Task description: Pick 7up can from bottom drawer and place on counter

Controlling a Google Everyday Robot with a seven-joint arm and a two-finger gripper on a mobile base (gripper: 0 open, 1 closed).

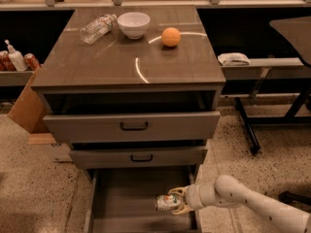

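Camera view looks down on the grey cabinet from the front. The bottom drawer [121,203] is pulled out at 6 o'clock in the frame, its plain grey floor mostly bare. The 7up can [164,202] is on its side right of the drawer's middle, with its green and red marks showing. The gripper [177,201] reaches in from 4 o'clock on a white arm [243,200], and its pale fingers [181,192] sit one above and one below the can, clamped on it. The can is lifted off the drawer floor.

Above, the middle drawer [138,157] and top drawer [131,126] stand partly out, each with a black handle. On the counter [121,64], a clear bottle [97,28] lies at 11 o'clock, a white bowl [134,24] stands at 12 o'clock just beside it, and an orange [170,36] sits at 1 o'clock. A cardboard box [23,106] leans against the cabinet at 9 o'clock.
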